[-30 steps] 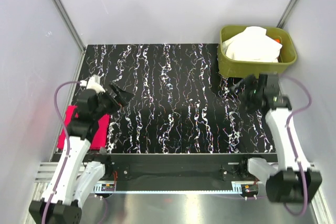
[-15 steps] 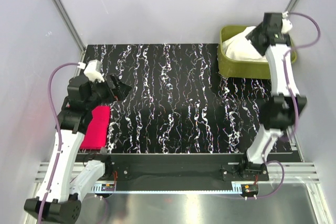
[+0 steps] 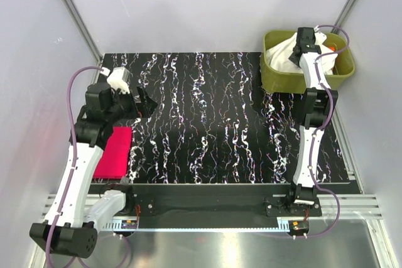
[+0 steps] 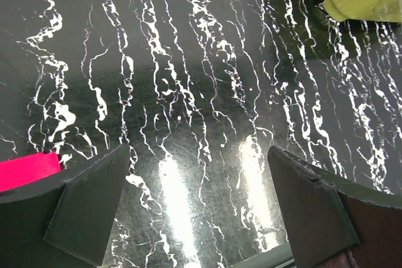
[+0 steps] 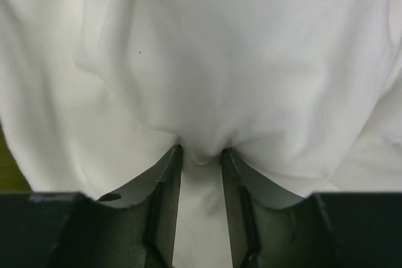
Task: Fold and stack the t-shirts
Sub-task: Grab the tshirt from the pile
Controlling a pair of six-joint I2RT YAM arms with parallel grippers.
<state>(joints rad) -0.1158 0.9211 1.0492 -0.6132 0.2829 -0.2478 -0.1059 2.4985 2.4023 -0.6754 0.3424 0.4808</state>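
The right arm reaches to the far right corner of the table [image 3: 207, 92], where a green tub [image 3: 301, 81] stands. The right fingers [image 3: 294, 54] are down inside this tub, on the white shirt [image 5: 207, 48] that lies crumpled there and fills most of it. In the right wrist view the two fingers are almost closed, with only a narrow gap, and a small fold of the white cloth is pinched between their tips. The cloth makes wrinkles that run toward this pinched place. At the right side of the tub, beside the white shirt, a small piece of orange cloth [image 3: 331, 47] is visible.

The left arm is at the left side of the table. The left fingers [image 3: 146, 102] are above the black table with white veins, near the left edge, and they point toward the middle. They are spread wide, and between them there is only the table surface; they hold nothing.

The pink shirt [image 3: 114, 152] lies flat and folded as a neat rectangle at the left edge of the table, toward the near left corner. It is under the left arm, not touched by the fingers.
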